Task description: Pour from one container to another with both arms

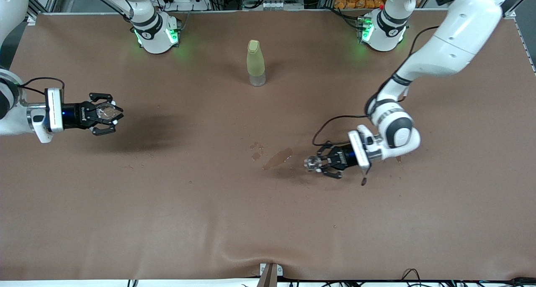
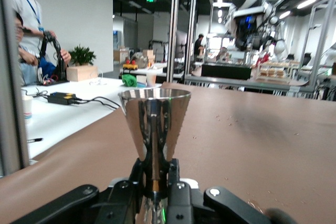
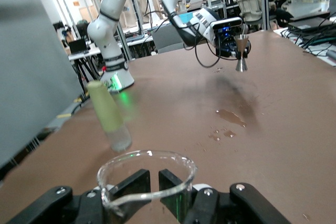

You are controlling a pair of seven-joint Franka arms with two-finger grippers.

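Observation:
The clear cup (image 1: 105,111) with a small spout is held upright in my right gripper (image 1: 106,112), which is shut on it above the table toward the right arm's end. In the right wrist view the cup's rim (image 3: 147,174) sits in front of the two fingers (image 3: 137,184) of that gripper (image 3: 154,182). My left gripper (image 1: 313,162) is shut on the waist of the shiny metal cup (image 1: 311,162), upright well above the table, toward the left arm's end. The metal cup (image 2: 154,119) fills the left wrist view above that gripper (image 2: 156,174), and it also shows in the right wrist view (image 3: 241,51).
A tall yellow-green bottle (image 1: 256,63) stands mid-table, farther from the front camera than both grippers; it shows too in the right wrist view (image 3: 110,114). Wet patches (image 1: 277,158) darken the brown table cover (image 1: 209,220) beside the left gripper. A black cable (image 1: 331,124) loops by the left wrist.

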